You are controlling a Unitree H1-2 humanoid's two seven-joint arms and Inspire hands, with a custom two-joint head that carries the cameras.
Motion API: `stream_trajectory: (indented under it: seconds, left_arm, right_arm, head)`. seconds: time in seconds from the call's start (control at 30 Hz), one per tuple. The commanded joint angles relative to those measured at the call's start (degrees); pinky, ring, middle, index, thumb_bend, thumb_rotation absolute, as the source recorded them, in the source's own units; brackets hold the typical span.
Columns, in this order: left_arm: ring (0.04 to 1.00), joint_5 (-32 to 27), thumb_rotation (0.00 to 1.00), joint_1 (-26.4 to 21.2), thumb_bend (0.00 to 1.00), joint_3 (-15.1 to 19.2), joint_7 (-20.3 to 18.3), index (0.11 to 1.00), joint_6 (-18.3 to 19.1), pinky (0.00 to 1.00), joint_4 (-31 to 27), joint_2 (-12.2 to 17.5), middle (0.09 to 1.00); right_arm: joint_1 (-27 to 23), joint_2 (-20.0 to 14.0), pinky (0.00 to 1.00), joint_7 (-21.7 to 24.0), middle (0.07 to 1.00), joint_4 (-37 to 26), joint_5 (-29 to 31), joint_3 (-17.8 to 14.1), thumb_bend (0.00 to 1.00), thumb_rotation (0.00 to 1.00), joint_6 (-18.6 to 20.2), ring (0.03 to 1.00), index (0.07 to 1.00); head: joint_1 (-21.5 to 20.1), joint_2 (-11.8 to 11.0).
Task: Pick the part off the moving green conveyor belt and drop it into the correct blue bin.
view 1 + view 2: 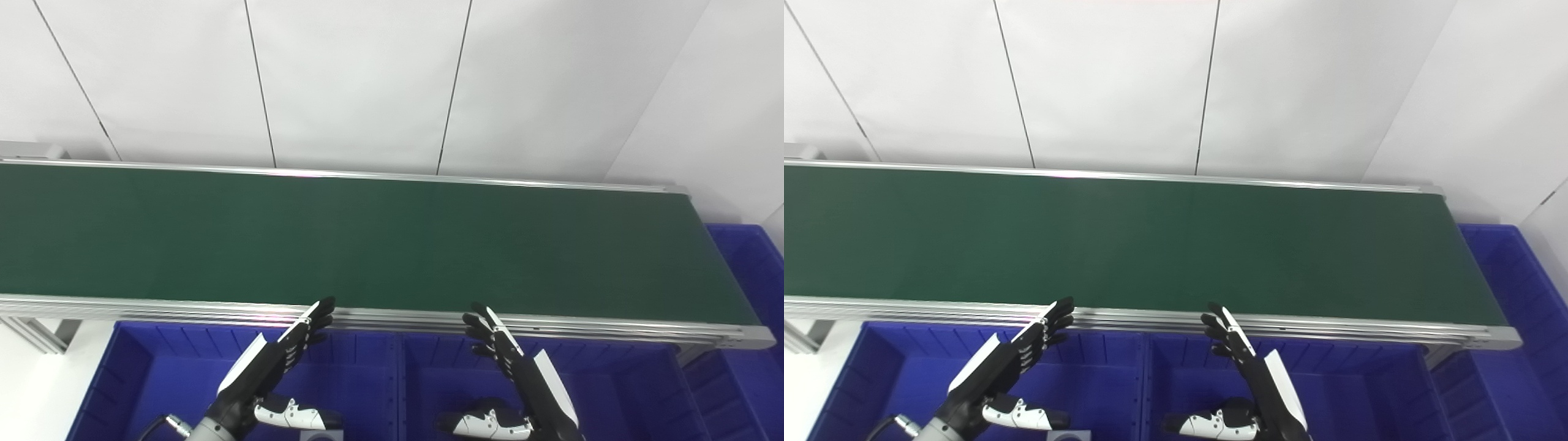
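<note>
The green conveyor belt [367,239] runs across the view with no part visible on it. My left hand [278,361] is open and empty, fingers straight, held over the left blue bin [153,373] just in front of the belt's near rail. My right hand [514,367] is open and empty too, over the middle blue bin [618,380]. Both hands also show in the right eye view, the left hand [1007,364] and the right hand [1252,367]. A small grey object [318,435] lies at the bottom edge in the left bin.
A third blue bin [753,275] stands past the belt's right end. The aluminium near rail [398,318] runs just beyond my fingertips. A white panelled wall [367,79] stands behind the belt. The belt's frame leg [37,334] is at the lower left.
</note>
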Motion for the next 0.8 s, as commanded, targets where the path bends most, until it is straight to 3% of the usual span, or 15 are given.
stream_trajectory:
  seconds: [0.0,0.17,0.47,0.6,0.77]
  left_arm:
    - [0.989,1.0,0.31,0.1,0.91,0.1,1.7,0.982,-1.6,0.93,-1.9,-0.1,1.0]
    - [0.991,1.9,0.32,-0.4,0.89,0.1,2.8,0.989,-3.7,0.94,-0.7,-0.5,0.999]
    - [0.977,2.9,0.31,0.3,0.89,-0.1,4.6,0.98,-3.3,0.93,-1.3,-1.5,0.987]
    - [0.968,3.2,0.3,0.7,0.88,-0.1,5.5,0.976,-2.6,0.93,-2.0,-2.2,0.982]
    - [0.958,3.0,0.28,1.9,0.88,0.1,6.5,0.984,1.2,0.91,-3.7,-3.5,0.975]
  right_arm:
    - [-0.5,-0.2,0.83,0.1,0.905,-0.8,-0.1,0.1,0.96,0.32,-0.1,0.878,0.968]
    - [-0.6,-0.2,0.83,-0.1,0.896,-0.5,-1.0,0.2,0.96,0.31,-0.1,0.88,0.957]
    - [-0.7,-0.2,0.81,-0.3,0.886,0.1,-0.9,0.2,0.94,0.34,-0.8,0.864,0.956]
    - [-0.6,-0.4,0.79,-0.3,0.887,0.1,-1.3,0.3,0.93,0.34,-1.1,0.858,0.957]
    - [-0.4,-0.2,0.77,-0.6,0.879,0.1,-1.7,0.4,0.93,0.32,-1.1,0.844,0.955]
  head:
    - [0.0,-0.2]
    - [-0.1,-0.2]
    - [0.4,-0.2]
    - [0.4,-0.1]
    - [0.6,-0.2]
